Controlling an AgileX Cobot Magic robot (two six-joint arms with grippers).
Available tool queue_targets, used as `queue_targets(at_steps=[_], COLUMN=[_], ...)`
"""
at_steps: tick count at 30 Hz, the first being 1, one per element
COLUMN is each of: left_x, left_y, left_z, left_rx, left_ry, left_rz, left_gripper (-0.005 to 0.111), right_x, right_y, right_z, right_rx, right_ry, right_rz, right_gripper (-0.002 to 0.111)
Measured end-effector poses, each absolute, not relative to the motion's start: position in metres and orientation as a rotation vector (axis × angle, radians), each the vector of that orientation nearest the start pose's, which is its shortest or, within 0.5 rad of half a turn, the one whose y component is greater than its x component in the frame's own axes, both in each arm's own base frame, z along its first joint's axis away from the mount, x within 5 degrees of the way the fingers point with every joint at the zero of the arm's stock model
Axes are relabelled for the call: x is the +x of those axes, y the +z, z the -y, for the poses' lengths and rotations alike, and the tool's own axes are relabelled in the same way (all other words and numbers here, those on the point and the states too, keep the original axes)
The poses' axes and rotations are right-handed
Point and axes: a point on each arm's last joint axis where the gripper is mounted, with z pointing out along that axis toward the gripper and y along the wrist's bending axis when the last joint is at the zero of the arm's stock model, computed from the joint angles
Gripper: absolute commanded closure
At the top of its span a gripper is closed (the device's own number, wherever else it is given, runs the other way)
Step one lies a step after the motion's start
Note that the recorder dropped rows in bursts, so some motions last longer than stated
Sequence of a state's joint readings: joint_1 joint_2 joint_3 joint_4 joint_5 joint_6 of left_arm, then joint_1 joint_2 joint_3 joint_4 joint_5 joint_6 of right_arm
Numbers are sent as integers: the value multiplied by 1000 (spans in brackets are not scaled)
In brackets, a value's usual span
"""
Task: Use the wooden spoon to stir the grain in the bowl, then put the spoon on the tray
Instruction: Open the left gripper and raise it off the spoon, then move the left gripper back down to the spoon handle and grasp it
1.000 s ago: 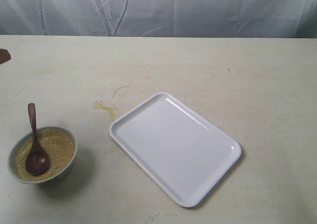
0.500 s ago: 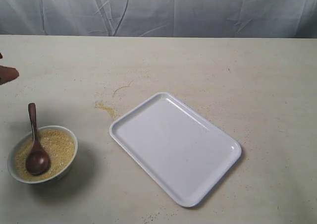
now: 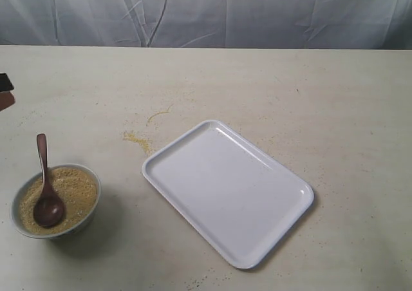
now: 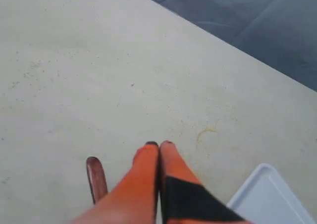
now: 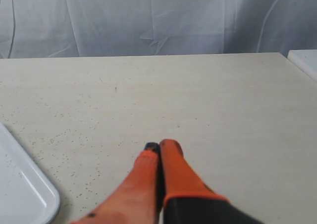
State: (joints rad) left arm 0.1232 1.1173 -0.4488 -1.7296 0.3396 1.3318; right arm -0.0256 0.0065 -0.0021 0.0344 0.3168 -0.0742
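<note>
The small white bowl (image 3: 90,204) stands at the front left of the table, heaped with pale yellow grain (image 3: 74,189). The dark wooden spoon (image 3: 46,194) rests in it, its head on the grain and its handle leaning over the far rim. The handle's tip (image 4: 96,177) shows beside my left gripper (image 4: 159,143), which is shut and empty, above the table. In the exterior view only a sliver of that gripper (image 3: 5,91) shows at the left edge. The white tray (image 3: 228,191) lies empty in the middle. My right gripper (image 5: 161,145) is shut on nothing, over bare table.
Spilled grain (image 3: 136,138) lies in a small patch and a thin curl (image 3: 158,114) between bowl and tray. A tray corner (image 4: 270,199) shows beside the left gripper, another (image 5: 25,194) in the right wrist view. A white cloth (image 3: 206,14) hangs behind the table.
The left gripper's tip at the left edge of the exterior view shifted down, then back slightly up and outward. Bowl, spoon and tray have stayed put.
</note>
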Motion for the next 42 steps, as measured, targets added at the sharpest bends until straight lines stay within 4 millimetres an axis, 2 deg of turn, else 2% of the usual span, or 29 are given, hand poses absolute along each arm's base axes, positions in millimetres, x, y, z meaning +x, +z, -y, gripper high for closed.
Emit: queue_targets(at_steps=[3, 6, 11, 14, 18, 20, 23, 27, 28, 30, 32, 38, 42], left_x=[190, 180, 187, 203, 218, 222, 227, 220, 214, 205, 199, 184, 174], left_y=[245, 258, 268, 275, 291, 297, 298, 274, 269, 260, 251, 228, 229], left_z=[4, 4, 4, -3, -19, -16, 10, 73, 86, 100, 103, 100, 89], left_rx=[-239, -133, -62, -77, 17, 48, 209, 553, 604, 618, 592, 494, 339], left_ry=[-426, -345, -176, 88, 644, 723, 582, 30, -120, -321, -412, -508, -498], left_rz=[-1999, -1932, -1928, -1957, -2002, -2000, -1975, -1923, -1916, -1933, -1979, -2166, -2197], left_gripper=[107, 107, 107, 107, 107, 107, 107, 107, 107, 107, 107, 107, 107], right_x=[54, 54, 54, 54, 54, 54, 54, 54, 54, 54, 54, 54, 54], right_y=[185, 185, 185, 185, 185, 185, 185, 185, 185, 185, 185, 185, 185], right_z=[0, 0, 0, 0, 0, 0, 0, 0, 0, 0, 0, 0, 0], right_rx=[-22, -22, -22, -22, -22, -22, -22, -22, -22, -22, -22, -22, -22], right_ry=[-38, -38, -38, -38, -38, -38, -38, -38, -38, -38, -38, -38, -38], right_rz=[-1805, -1805, -1805, -1805, -1805, -1805, -1805, -1805, -1805, -1805, -1805, -1805, -1805], right_gripper=[108, 108, 108, 108, 108, 108, 108, 108, 108, 108, 108, 108, 108])
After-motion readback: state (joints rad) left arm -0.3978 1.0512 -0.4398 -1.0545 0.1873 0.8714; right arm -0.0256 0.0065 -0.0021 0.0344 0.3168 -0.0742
